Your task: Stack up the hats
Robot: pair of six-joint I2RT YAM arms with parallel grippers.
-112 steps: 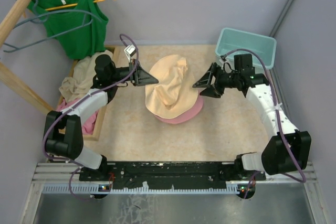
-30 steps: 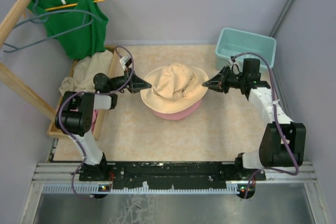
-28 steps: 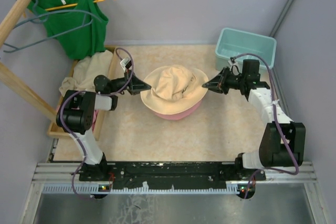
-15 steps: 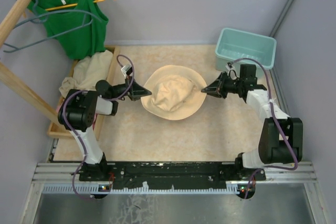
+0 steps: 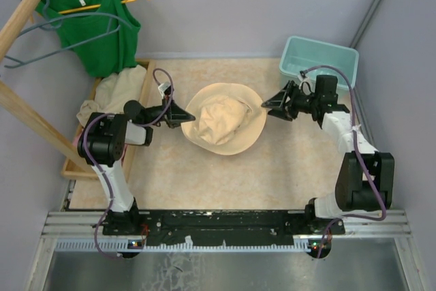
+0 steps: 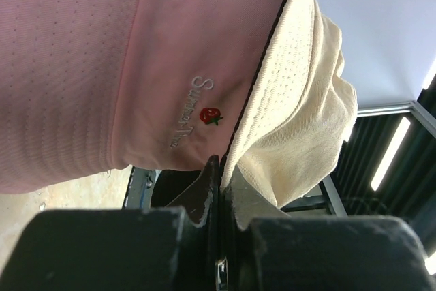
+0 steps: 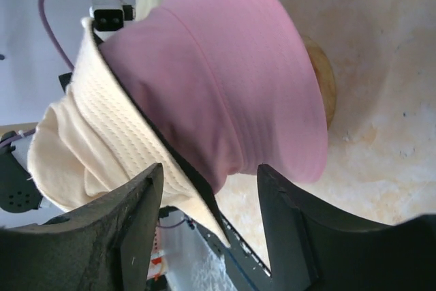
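Note:
The beige hat (image 5: 223, 118) lies brim-down at the table's middle, over the pink hat, which is hidden in the top view. The left wrist view shows the pink hat (image 6: 88, 66) with small stitched lettering and the beige hat's brim (image 6: 300, 100) on it. My left gripper (image 5: 190, 118) (image 6: 219, 172) is shut on the beige brim's left edge. My right gripper (image 5: 268, 105) (image 7: 210, 168) is open at the hat's right edge, its jaws either side of the beige brim (image 7: 88, 134) and the pink hat (image 7: 225, 80), gripping neither. An orange-tan edge (image 7: 324, 86) peeks from under the pink hat. No red hat shows.
A teal bin (image 5: 320, 59) stands at the back right, just behind my right arm. A wooden tray (image 5: 146, 80) at the left holds beige and pink cloth (image 5: 112, 93). A green tank top (image 5: 95, 25) hangs on a hanger from wooden poles at the back left.
The beige hat has come down flat over the pink hat, which no longer shows from above. My right gripper has opened and drawn slightly back from the brim. My left gripper stays shut.

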